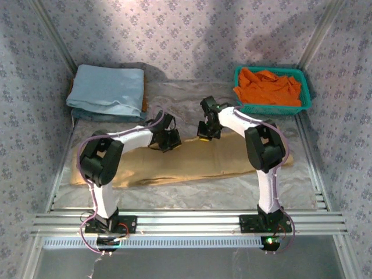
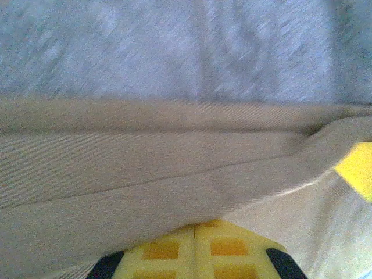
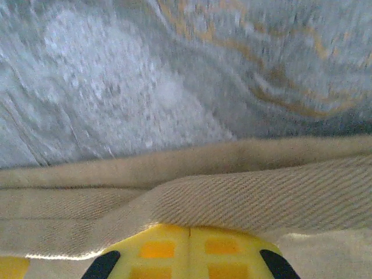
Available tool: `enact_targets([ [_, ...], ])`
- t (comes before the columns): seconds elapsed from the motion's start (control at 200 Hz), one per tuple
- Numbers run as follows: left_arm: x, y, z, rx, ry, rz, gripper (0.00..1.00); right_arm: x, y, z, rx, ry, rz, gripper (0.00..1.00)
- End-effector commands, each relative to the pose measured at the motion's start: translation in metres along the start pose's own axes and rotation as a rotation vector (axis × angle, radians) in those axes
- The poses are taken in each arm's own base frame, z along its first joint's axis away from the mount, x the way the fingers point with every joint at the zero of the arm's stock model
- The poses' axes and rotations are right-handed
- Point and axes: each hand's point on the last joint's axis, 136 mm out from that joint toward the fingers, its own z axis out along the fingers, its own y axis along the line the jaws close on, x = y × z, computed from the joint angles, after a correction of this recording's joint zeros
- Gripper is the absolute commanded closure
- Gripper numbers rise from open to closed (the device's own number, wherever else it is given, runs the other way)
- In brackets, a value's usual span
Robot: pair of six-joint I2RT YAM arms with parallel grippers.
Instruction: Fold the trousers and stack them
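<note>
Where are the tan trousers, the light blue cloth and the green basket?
tan trousers (image 1: 192,165), overhead view, middle of the cloth
light blue cloth (image 1: 107,90), overhead view, centre of its top
green basket (image 1: 270,108), overhead view, its near wall

The tan trousers (image 2: 145,168) are matt woven cloth with a fine diagonal twill rib, soft and creased. The left gripper's finger pads are smooth yellow moulded plastic with a faint sheen. The light blue folded cloth (image 1: 107,87) looks soft and matt. The teal lattice basket (image 1: 273,108) is plastic. The silver rails (image 1: 186,221) are brushed metal.
</note>
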Motion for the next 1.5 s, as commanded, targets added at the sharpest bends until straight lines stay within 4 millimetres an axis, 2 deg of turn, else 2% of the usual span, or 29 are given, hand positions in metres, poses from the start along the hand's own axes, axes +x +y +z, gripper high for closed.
enact_targets([
  [0.0,-0.006,0.005,0.016,-0.030,0.023,0.006,1.00,-0.008,-0.006,0.007,0.009,0.025,0.011,1.00],
  [0.13,-0.003,0.011,0.029,-0.037,0.048,-0.003,1.00,-0.009,-0.005,0.013,0.003,0.034,0.017,1.00],
  [0.315,-0.008,0.022,0.029,-0.058,0.050,0.008,1.00,-0.007,-0.016,0.019,0.014,0.069,0.026,0.99],
  [0.4,-0.012,0.017,0.019,-0.017,0.055,0.016,1.00,-0.011,-0.017,0.002,0.010,0.048,0.007,0.98],
  [0.5,-0.022,0.002,-0.014,0.031,0.030,0.066,1.00,-0.019,-0.020,-0.036,0.011,-0.024,-0.013,0.94],
  [0.535,-0.026,0.000,-0.028,0.040,0.016,0.079,0.97,-0.021,-0.024,-0.049,0.007,-0.046,-0.010,0.92],
  [0.615,-0.033,0.001,-0.062,0.064,-0.030,0.094,0.85,-0.020,-0.045,-0.070,0.003,-0.075,0.024,0.87],
  [0.7,-0.038,0.025,-0.088,0.045,-0.068,0.063,0.68,-0.014,-0.081,-0.082,0.022,-0.084,0.078,0.84],
  [0.78,-0.036,0.059,-0.097,0.013,-0.085,0.004,0.65,-0.010,-0.120,-0.088,0.034,-0.094,0.170,0.83],
  [0.835,-0.033,0.078,-0.099,0.005,-0.087,-0.040,0.66,-0.009,-0.135,-0.089,0.016,-0.104,0.221,0.83],
  [0.909,-0.025,0.097,-0.097,0.003,-0.079,-0.083,0.68,-0.005,-0.139,-0.088,0.011,-0.102,0.228,0.83],
  [1.059,-0.020,0.115,-0.089,-0.013,-0.068,-0.113,0.73,-0.004,-0.110,-0.072,0.010,-0.067,0.151,0.84],
  [1.149,-0.028,0.117,-0.084,-0.019,-0.073,-0.117,0.74,-0.008,-0.095,-0.056,0.028,-0.046,0.108,0.84],
  [1.239,-0.041,0.121,-0.080,-0.017,-0.083,-0.132,0.75,-0.021,-0.088,-0.040,0.042,-0.031,0.096,0.84],
  [1.369,-0.062,0.131,-0.077,-0.018,-0.097,-0.135,0.75,-0.042,-0.095,-0.014,0.089,-0.004,0.110,0.85],
  [1.419,-0.067,0.140,-0.076,-0.022,-0.096,-0.162,0.76,-0.049,-0.100,-0.006,0.104,0.002,0.119,0.86],
  [1.494,-0.071,0.142,-0.073,0.030,-0.099,-0.191,0.77,-0.055,-0.107,0.004,0.114,0.015,0.137,0.87],
])
